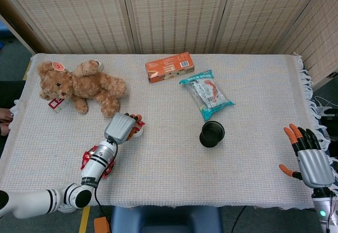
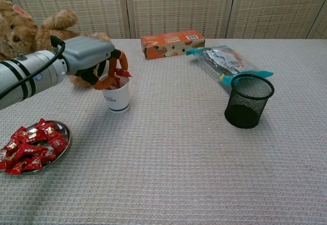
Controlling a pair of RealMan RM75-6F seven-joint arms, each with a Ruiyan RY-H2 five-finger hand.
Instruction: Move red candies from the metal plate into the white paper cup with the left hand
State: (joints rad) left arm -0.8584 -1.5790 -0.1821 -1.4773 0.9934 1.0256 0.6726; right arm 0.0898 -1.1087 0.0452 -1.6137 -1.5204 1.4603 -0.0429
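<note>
- Left hand [image 2: 97, 61]: smooth grey metal back, black palm parts, orange fingers [image 2: 122, 61].
- Left arm [image 1: 97, 161]: silver-white tube with black bands; thin black cable [image 2: 30, 82] along it.
- Right hand [image 1: 311, 161]: same grey back, black fingers, orange tips.

Teddy bear [image 2: 30, 23] crowds behind cup [image 2: 117, 96]; cloth toward mesh pot [image 2: 249, 101] open.

The left arm reaches forward from the near left table edge, its left hand [image 2: 97, 61] held palm-down with orange-tipped fingers [image 2: 121, 61] curled downward; whether they pinch anything is unclear. The right hand [image 1: 309, 156] sits at the near right edge, back up, fingers spread apart and holding nothing
</note>
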